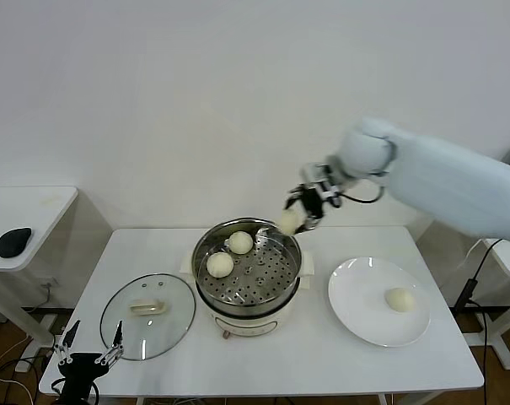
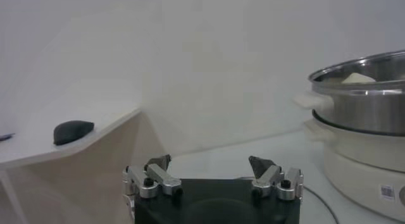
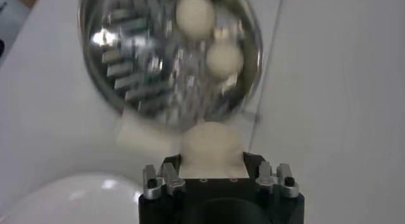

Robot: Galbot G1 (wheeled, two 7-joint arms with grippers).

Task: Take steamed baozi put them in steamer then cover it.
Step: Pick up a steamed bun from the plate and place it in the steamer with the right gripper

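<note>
The steel steamer [image 1: 206,253] stands mid-table on its cream base and holds two baozi [image 1: 240,242] [image 1: 220,264] on its perforated tray. My right gripper [image 1: 298,213] is shut on a third baozi [image 1: 288,221] and holds it above the steamer's far right rim. In the right wrist view that baozi [image 3: 212,146] sits between the fingers, above the steamer [image 3: 126,86]. A fourth baozi [image 1: 399,299] lies on the white plate [image 1: 356,308]. The glass cover [image 1: 174,325] lies flat to the left of the steamer. My left gripper [image 1: 90,346] is open and parked at the table's front left corner.
A side table [image 1: 35,202] with a black mouse [image 1: 14,241] stands at the left. The left wrist view shows the steamer's side [image 2: 364,111] and that mouse [image 2: 73,131]. A wall runs close behind the table.
</note>
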